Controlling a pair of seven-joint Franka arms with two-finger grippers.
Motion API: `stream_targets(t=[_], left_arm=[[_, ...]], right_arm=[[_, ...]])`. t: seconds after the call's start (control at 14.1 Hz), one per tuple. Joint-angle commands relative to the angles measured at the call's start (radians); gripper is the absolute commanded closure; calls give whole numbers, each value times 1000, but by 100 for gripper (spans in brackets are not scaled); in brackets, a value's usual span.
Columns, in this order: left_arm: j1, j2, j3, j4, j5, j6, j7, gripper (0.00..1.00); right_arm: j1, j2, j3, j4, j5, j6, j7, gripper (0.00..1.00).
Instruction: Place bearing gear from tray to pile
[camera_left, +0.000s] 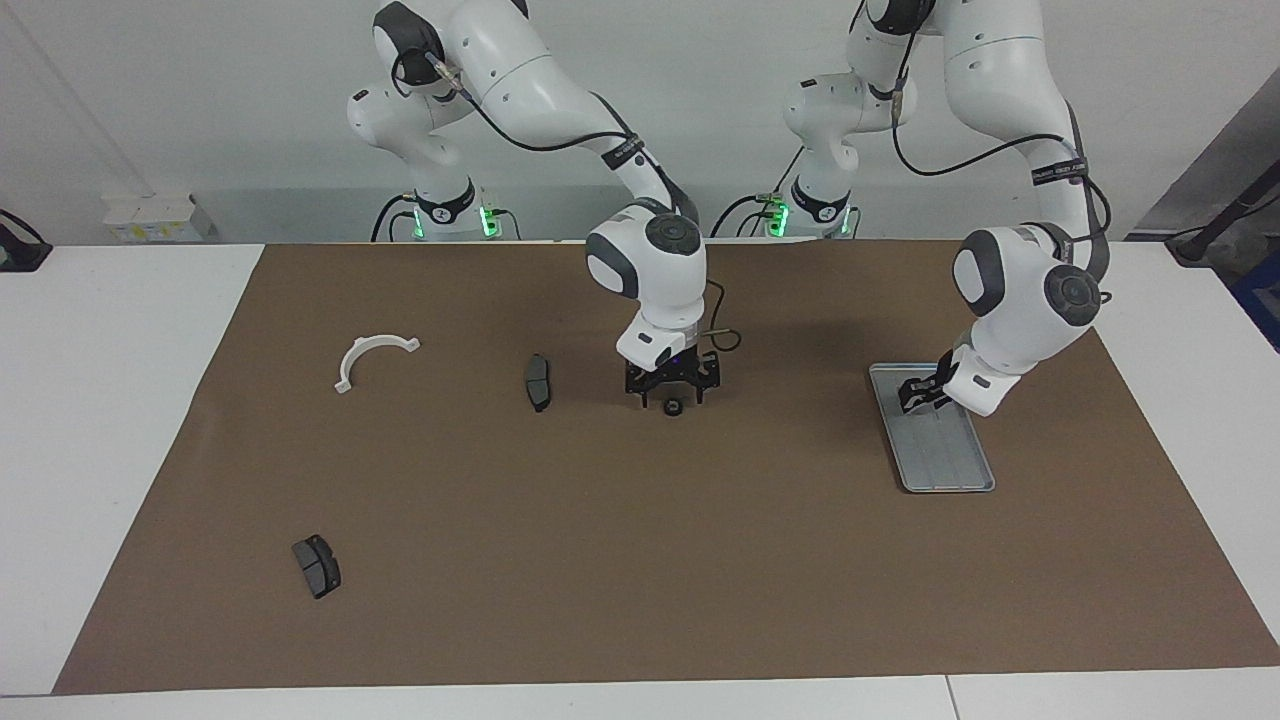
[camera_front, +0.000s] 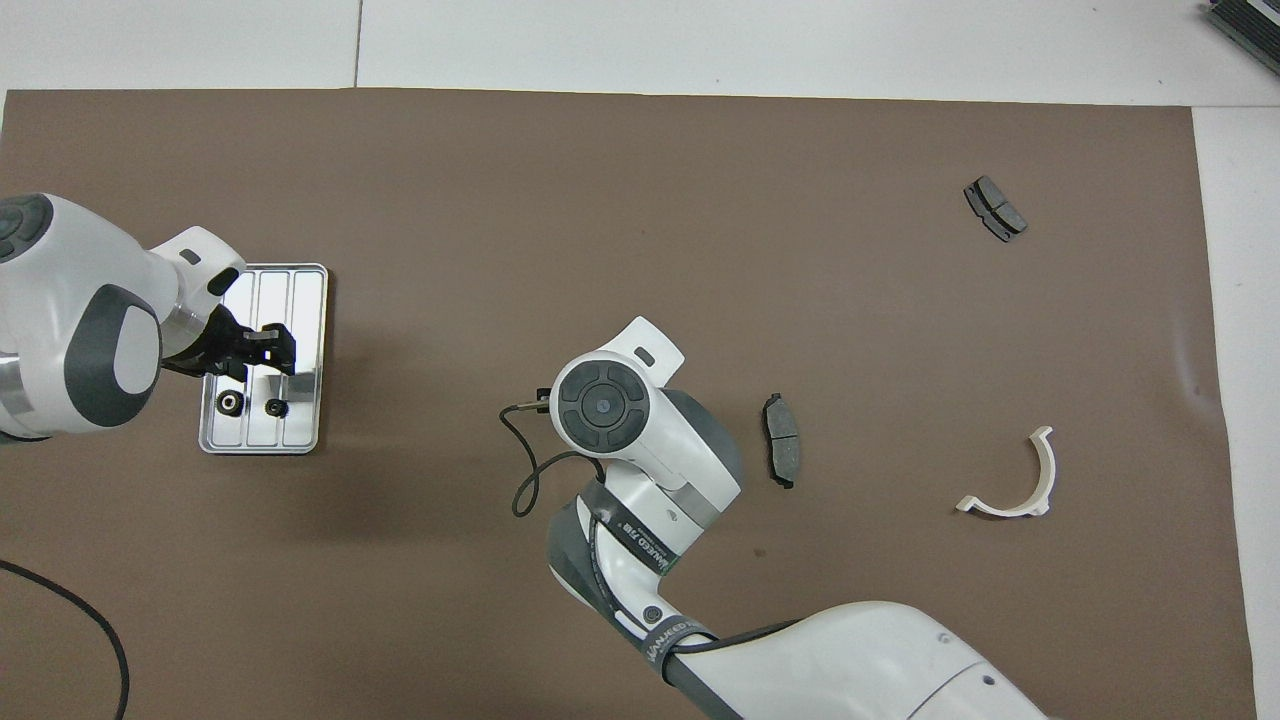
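Two gears (camera_front: 252, 404) sit side by side in the tray (camera_front: 305, 290), at its end nearer the robots, toward my left arm's end of the table. My left gripper (camera_front: 255, 352) hangs over that end of the tray, just above them; its fingers look slightly parted w/ nothing between them, none picked up yet.

My right gripper (camera_left: 672, 388) is low over the mat (camera_left: 640, 560) mid-table, fingers spread. One small dark gear (camera_left: 675, 406) lies on the mat right under/beside its tips, apart from them as far as I can tell, so I'd judge that one not delivered yet (my right gripper is about to close on it).

So approx: one gear under my right gripper, two left in the tray. Next is the right gripper closing on its gear, and the left gripper dropping onto a tray gear and pinching it.

Other bits, not part of the job: a brake pad (camera_left: 537, 382) near my right gripper, another pad (camera_left: 317, 566) and a white curved bracket (camera_left: 372, 358) toward my right arm's end.
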Motion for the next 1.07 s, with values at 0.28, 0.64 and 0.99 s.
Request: stream_targets(t=[0.28, 0.64, 0.99], left_arm=[[1, -78, -4, -145, -8, 74, 16, 40], [-5, -93, -4, -157, -8, 61, 14, 53], [-5, -101, -4, -178, -7, 63, 14, 65]], right_arm=[[-4, 12, -1, -4, -32, 69, 28, 16], [-9, 14, -1, -16, -35, 95, 28, 47], [-12, 12, -6, -8, -36, 91, 29, 94]])
